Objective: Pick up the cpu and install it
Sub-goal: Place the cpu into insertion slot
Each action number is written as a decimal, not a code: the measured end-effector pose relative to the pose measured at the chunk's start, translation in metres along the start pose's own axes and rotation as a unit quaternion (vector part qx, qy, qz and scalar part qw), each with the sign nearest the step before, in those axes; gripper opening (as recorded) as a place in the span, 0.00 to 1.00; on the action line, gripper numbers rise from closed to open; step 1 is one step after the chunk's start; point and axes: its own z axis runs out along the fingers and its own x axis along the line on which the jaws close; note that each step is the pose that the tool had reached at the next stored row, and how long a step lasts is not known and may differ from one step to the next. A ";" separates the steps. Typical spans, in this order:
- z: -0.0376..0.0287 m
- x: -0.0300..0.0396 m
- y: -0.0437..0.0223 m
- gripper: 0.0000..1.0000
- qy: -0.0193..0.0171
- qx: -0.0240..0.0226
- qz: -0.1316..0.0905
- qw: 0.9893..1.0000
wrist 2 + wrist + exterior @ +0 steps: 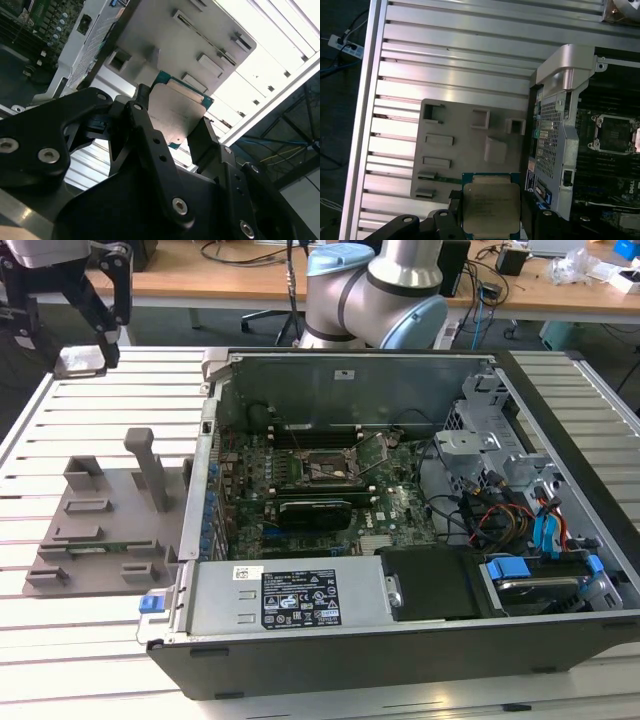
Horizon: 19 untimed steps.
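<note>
Between the black fingers (530,222) of the pincer (491,200), the cpu (491,212) is being pinched by two opposite edges. Its dull silver top is facing the first wrist view, with a thin green rim showing round it. The jaws are standing only as far apart as the chip is wide and are pressing flat on its sides, while the chip's other two edges are hanging free.

Beyond the fingertips the grey tray (465,150) is lying on the slatted table (455,55). The cpu is riding clear of it, touching nothing but the fingers.

Off to one side of the pincer the open computer case (350,640) is resting on the same table, just beside the tray. Its pale metal side wall (560,125) is rising between the pincer and the motherboard (400,510). Inside, well apart from the pincer, the socket (615,131) is showing as a dark square in a metal frame.

In the exterior view the pincer is hanging above the table's far corner, on the exterior view's left of the case. Open slats are lying around it, and the case's side wall is standing as the nearest raised edge. Cables (500,515) and drive bays (480,440) are crowding the end of the case farthest from the pincer.
</note>
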 end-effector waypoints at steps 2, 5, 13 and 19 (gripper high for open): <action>0.0008 -0.0042 -0.0003 0.55 0.000 0.000 0.000 1.000; 0.0016 -0.0123 -0.0005 0.55 0.000 0.000 0.000 1.000; 0.0027 -0.0399 -0.0038 0.55 0.000 0.000 0.000 1.000; 0.0035 -0.0641 -0.0067 0.55 0.000 0.000 0.000 1.000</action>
